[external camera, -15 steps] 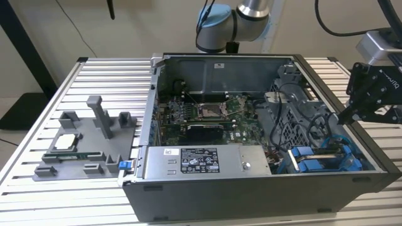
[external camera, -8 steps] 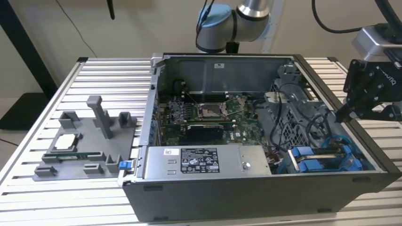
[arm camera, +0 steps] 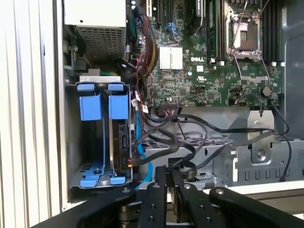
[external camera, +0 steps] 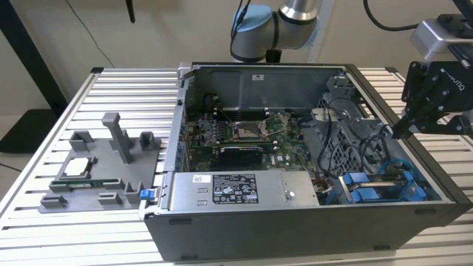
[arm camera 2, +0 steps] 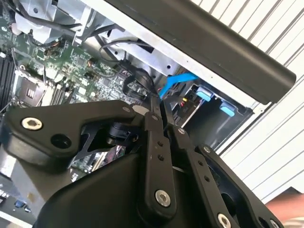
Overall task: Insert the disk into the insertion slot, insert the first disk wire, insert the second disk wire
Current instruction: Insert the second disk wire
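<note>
Gripper: my black two-finger gripper [arm camera 2: 159, 107] has its fingers drawn together, almost tip against tip as far as both wrist views let me judge. I make out a black cable's end pinched between them.
Gripper's place: in the exterior view it [external camera: 402, 133] hangs above the insertion slot [external camera: 422, 187], the rectangular grey sheet-metal drive bay with blue plastic fittings, on the bay's case-wall side.
Nearest thing: the black cable at the fingertips; next, a thin, flat bright-blue wire [arm camera: 137, 142] climbs out of the bay towards the fingertips. I cannot tell whether it touches them.
Disk: the flat rectangular hard drive in its bright blue plastic carrier [arm camera: 121, 142] stands on edge inside the bay, and I see it edge-on and dark. Just beside it in the bay is a second blue carrier [arm camera: 90, 108].
Work so far: I judge the disk seated. I cannot tell whether either wire is plugged in.
Disk handling: I expect it to be dense, rigid and sensitive to shock, so I would hold it by the carrier's end tabs, never by the label face.
Wire handling: it looks light, pliant and springy, so I would grip the stiff plug, not the cord.
Beside the bay: a loose bundle of black cables [arm camera: 190, 137], a green motherboard [arm camera: 204, 71] and a grey power-supply box [external camera: 236, 188].
Well apart from the bay: a grey parts fixture [external camera: 96, 172] on the slatted aluminium table [external camera: 37, 244].
</note>
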`<state>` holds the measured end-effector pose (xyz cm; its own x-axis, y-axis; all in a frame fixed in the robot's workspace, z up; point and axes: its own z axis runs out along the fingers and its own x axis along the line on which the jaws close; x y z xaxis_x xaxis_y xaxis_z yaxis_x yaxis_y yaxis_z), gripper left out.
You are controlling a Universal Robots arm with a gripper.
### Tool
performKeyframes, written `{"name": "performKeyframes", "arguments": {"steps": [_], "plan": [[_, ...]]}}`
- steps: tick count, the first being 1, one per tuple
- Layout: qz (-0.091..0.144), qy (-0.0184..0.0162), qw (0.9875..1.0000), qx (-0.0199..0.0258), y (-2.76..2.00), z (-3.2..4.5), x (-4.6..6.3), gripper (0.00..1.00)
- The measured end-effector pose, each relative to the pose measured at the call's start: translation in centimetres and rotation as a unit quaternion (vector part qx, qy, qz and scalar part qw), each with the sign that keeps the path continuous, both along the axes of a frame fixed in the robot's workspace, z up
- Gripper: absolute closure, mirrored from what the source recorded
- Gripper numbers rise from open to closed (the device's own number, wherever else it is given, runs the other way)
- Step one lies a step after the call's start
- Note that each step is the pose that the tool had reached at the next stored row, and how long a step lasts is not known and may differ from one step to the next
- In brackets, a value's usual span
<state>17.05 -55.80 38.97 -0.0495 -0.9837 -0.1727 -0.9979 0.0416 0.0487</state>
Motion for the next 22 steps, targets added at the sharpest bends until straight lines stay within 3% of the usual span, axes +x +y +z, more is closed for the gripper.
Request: {"name": "performKeyframes", "arguments": {"steps": [10,15,22], "plan": [[0.004,-0.0053,1.0,-0.0045,0.0,1.17,-2.2,1.0],[0.007,-0.006,0.9999,-0.0103,-0.03,1.15,-3.4,1.0],[0.01,-0.0061,0.9999,-0.0122,-0.07,0.44,-3.9,1.0]]}}
